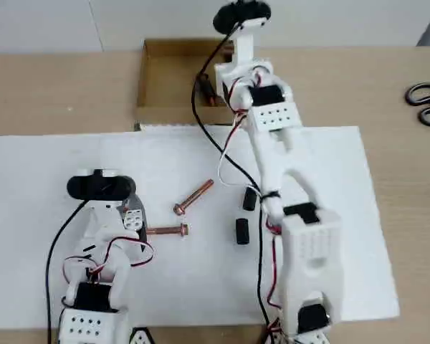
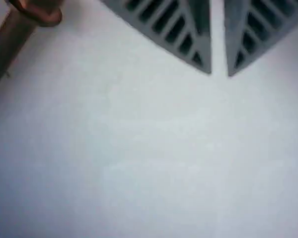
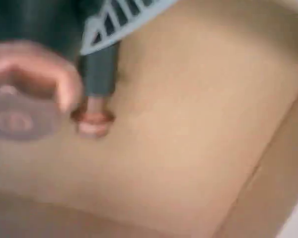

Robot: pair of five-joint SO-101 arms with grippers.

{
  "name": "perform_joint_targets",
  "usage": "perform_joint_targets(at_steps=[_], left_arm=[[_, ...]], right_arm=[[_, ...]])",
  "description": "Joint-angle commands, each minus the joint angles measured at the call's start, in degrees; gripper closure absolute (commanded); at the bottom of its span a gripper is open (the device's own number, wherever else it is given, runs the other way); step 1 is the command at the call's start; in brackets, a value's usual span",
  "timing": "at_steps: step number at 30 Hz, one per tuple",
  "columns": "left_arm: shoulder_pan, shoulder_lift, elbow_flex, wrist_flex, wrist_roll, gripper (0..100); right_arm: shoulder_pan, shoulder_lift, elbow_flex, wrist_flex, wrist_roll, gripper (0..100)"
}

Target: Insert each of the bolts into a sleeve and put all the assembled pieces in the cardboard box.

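Note:
Two copper bolts lie on the white paper (image 1: 50, 215): one slanted (image 1: 194, 197), one level (image 1: 168, 231). To their right lie two black sleeves (image 1: 250, 198) (image 1: 242, 231). My left gripper (image 1: 135, 217) (image 2: 219, 59) is shut and empty, low over the paper just left of the level bolt, whose head (image 2: 36, 11) is at the far end. My right gripper (image 1: 215, 80) (image 3: 89, 44) hangs inside the cardboard box (image 1: 152, 79). A bolt in a dark sleeve (image 3: 95, 94) lies on the box floor under it. A blurred copper piece (image 3: 27, 94) is very near the right wrist camera.
Scissors (image 1: 426, 102) lie on the wooden table at the far right. The right arm's links (image 1: 279, 154) stretch over the paper's right half, above the sleeves. Black cables (image 1: 215, 143) trail from that arm across the paper.

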Motion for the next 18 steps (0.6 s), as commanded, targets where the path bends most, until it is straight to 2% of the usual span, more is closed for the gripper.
perform_joint_targets(at_steps=[1,8,14,18], left_arm=[[-0.2,-0.4,-0.2,-1.1,0.3,99],[-0.2,-0.4,-0.2,-1.1,0.3,99],[-0.2,-0.4,-0.2,-1.1,0.3,99],[-0.2,-0.4,-0.2,-1.1,0.3,99]], right_arm=[[-1.1,6.9,-13.6,-1.4,1.9,99.1],[-1.9,19.6,-24.2,4.1,11.1,98.3],[-1.5,23.9,-31.2,12.5,11.3,80.4],[-1.5,24.1,-34.5,16.7,11.1,77.9]])
